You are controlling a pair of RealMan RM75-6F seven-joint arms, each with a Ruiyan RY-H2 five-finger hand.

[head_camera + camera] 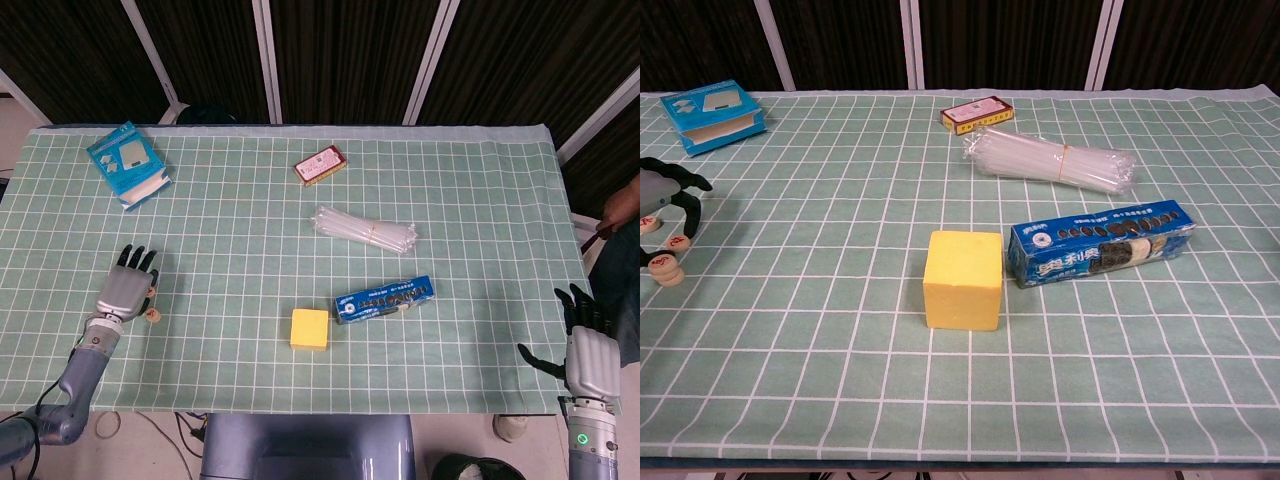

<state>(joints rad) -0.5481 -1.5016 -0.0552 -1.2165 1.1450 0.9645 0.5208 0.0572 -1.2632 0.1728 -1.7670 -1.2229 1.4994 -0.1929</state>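
My left hand hovers palm down at the table's left edge, fingers spread, over several small round wooden pieces with red marks. In the chest view its dark fingers and part of its grey back show, arched just above those pieces; it holds nothing that I can see. My right hand hangs off the table's near right corner, fingers apart and empty; the chest view does not show it. A yellow cube sits mid-table beside a blue cookie box.
A bundle of clear straws lies behind the cookie box, with a small red box further back. A blue box rests at the far left. A person's hand shows at the right edge.
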